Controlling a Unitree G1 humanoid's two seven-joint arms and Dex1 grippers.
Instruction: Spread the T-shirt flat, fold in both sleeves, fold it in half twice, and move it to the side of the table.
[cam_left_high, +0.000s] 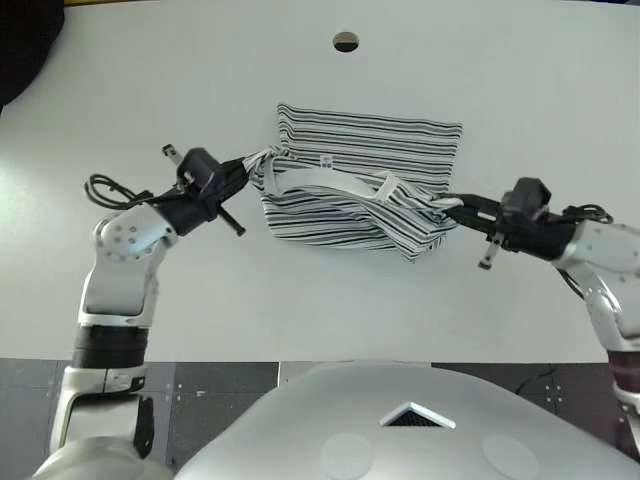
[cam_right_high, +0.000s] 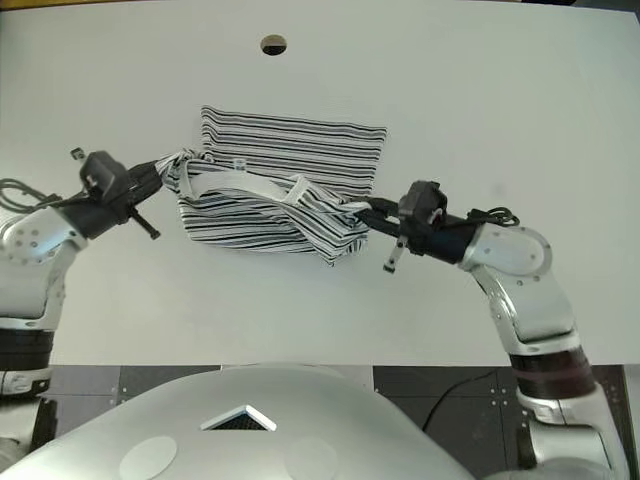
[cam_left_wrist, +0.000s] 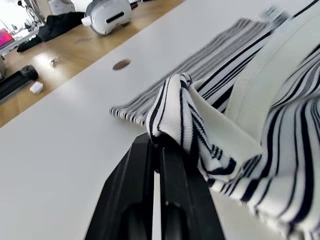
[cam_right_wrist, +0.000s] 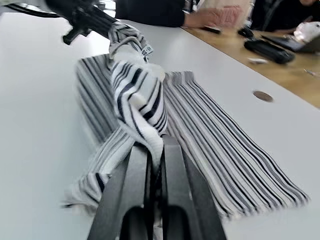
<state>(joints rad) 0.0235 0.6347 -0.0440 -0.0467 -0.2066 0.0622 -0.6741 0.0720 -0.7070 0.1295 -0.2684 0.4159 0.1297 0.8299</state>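
A black-and-white striped T-shirt (cam_left_high: 370, 145) lies partly on the white table (cam_left_high: 150, 60), its far part flat and its near part lifted and sagging between both grippers. My left gripper (cam_left_high: 250, 165) is shut on the shirt's left corner; the pinched fabric (cam_left_wrist: 172, 107) bunches over the black fingers (cam_left_wrist: 137, 170). My right gripper (cam_left_high: 448, 207) is shut on the shirt's right corner, where the cloth (cam_right_wrist: 140, 100) is folded over its fingers (cam_right_wrist: 175, 175). In the right wrist view the left gripper (cam_right_wrist: 102, 22) shows farther off, holding the other end.
A round cable hole (cam_left_high: 346, 42) sits in the table beyond the shirt. Wide bare table lies left, right and in front. A wooden desk (cam_right_wrist: 280, 65) with small items stands beyond the table's far edge.
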